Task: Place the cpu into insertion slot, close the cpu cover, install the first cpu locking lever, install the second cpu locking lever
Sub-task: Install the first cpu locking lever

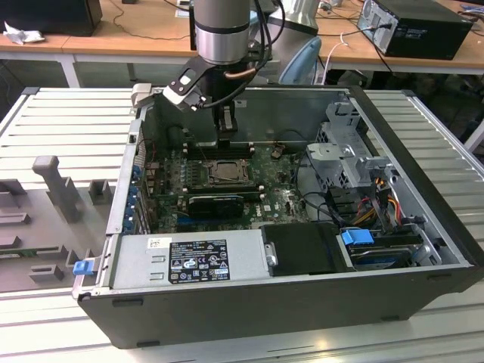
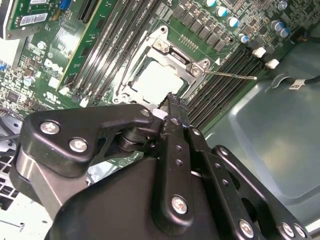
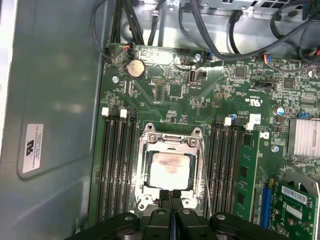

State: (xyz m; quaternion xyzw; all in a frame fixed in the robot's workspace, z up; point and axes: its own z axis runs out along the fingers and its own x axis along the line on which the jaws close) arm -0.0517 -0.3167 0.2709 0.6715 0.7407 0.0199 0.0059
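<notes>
In both wrist views the cpu lies flat in the insertion slot, pale face up. The cpu cover is down over it and frames its face. One thin locking lever angles out from the socket over the memory slots. My gripper hovers just above the socket's edge. Its two fingers are pressed together, shut on nothing.
Black memory slots flank the socket on both sides. A black ridged card lies in front of it, with a silver power supply nearer still. The drive cage and cables fill the exterior view's right. Case walls stand close.
</notes>
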